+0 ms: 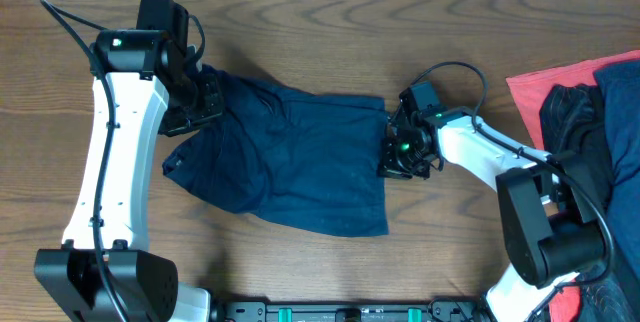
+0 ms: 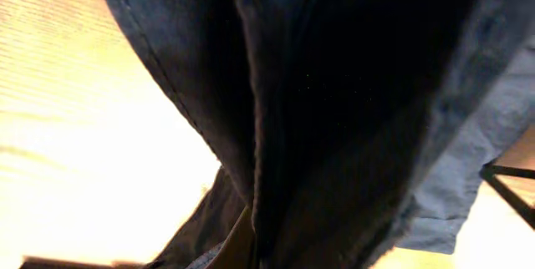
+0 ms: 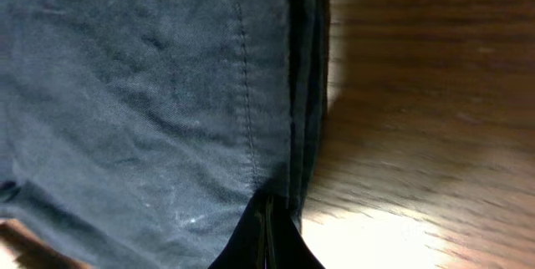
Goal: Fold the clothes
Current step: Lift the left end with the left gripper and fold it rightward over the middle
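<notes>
The navy-blue shorts (image 1: 290, 157) lie partly on the wooden table, their left end held up in the air, between the two arms. My left gripper (image 1: 205, 97) is shut on the shorts' upper left edge; in the left wrist view the dark fabric (image 2: 334, 110) hangs close over the lens and hides the fingers. My right gripper (image 1: 392, 152) is shut on the shorts' right hem. In the right wrist view its closed fingers (image 3: 266, 231) pinch the stitched edge of the cloth (image 3: 150, 93), with bare table to the right.
A red cloth (image 1: 550, 87) lies at the right table edge with a shiny black crinkled garment (image 1: 575, 127) and blue fabric (image 1: 622, 112) on it. Cables run from both arms. Wooden table (image 1: 460, 252) shows around the shorts.
</notes>
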`<state>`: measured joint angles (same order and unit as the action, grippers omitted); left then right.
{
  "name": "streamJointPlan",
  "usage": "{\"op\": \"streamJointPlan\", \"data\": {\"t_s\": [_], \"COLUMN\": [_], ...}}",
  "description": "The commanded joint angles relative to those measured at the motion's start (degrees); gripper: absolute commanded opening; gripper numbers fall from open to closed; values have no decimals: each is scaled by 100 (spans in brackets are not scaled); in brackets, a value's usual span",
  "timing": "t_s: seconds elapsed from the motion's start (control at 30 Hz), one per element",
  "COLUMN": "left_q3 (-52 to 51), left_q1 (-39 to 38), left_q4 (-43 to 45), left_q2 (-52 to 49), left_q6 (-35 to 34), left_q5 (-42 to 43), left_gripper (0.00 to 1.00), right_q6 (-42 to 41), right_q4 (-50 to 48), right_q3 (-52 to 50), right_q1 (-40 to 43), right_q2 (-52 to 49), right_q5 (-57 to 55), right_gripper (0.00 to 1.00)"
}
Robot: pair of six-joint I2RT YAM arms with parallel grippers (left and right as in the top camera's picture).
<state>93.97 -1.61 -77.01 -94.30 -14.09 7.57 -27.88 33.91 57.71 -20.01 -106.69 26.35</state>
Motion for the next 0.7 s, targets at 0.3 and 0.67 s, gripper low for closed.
{"op": "streamJointPlan", "data": {"t_s": [0.3,0.67], "left_q3": [24,-81], "left_q1": [-710,-2275], "left_q4": [828,1416], "left_q2": [-13,-920], "left_q6": [-1200,-1934], "left_q5": [573,160], "left_gripper": [6,6], "right_q6": [-103,-103], "right_q4": [76,168], "right_q3": [-131,-131], "right_q1": [179,162], "right_q2": [-496,-496], "right_q5": [245,264], "right_gripper": [1,1]}}
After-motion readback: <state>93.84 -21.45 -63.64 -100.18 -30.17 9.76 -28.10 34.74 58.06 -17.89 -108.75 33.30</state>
